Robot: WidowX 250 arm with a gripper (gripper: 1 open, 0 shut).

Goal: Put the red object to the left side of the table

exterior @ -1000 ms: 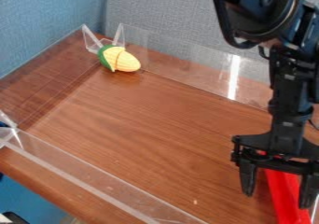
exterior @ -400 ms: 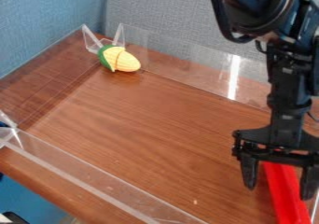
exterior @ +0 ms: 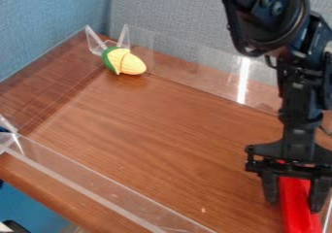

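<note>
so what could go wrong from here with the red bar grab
The fingers straddle the upper end of the long bright red rectangular bar, not its middle, so once lifted it may droop or swing. The bar lies at the right edge of the dark wood-grain table, beside the low clear acrylic wall; a swinging end could knock it.
</note>
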